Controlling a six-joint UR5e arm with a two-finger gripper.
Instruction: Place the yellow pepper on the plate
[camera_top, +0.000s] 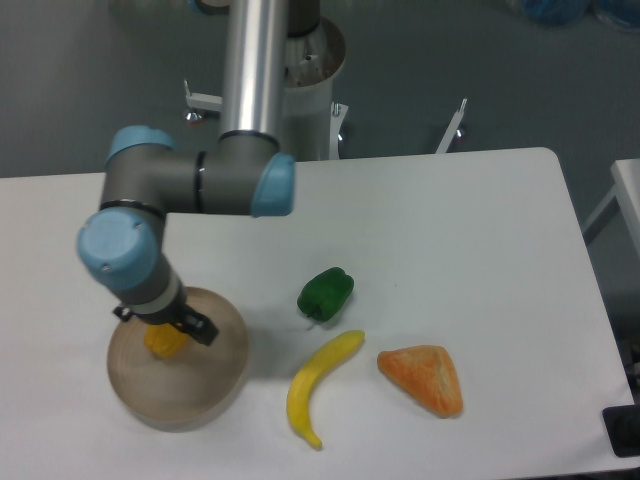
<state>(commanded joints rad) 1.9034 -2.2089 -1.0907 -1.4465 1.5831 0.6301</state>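
The yellow pepper (164, 342) is seen in the lower left of the frame, directly beneath the claw (168, 335) and over the left part of the plate (215, 385). Only a small patch of yellow-orange is shown below the dark wrist parts, so its long axis cannot be judged. The pepper is not gripped by the claw, which is open, though the fingers are largely hidden by the wrist; whether the pepper is already resting on the dish cannot be told.

The relation that matters is vertical: the pepper lies straight under the claw and inside the rim of the plate, so no sideways travel is judged to be needed, nor any release.

Further out on the white surface (450, 230), a green pepper (326, 293) is placed right of the plate, with a banana (318, 385) just below it and an orange wedge (424, 378) further right. All three are well apart from the claw.
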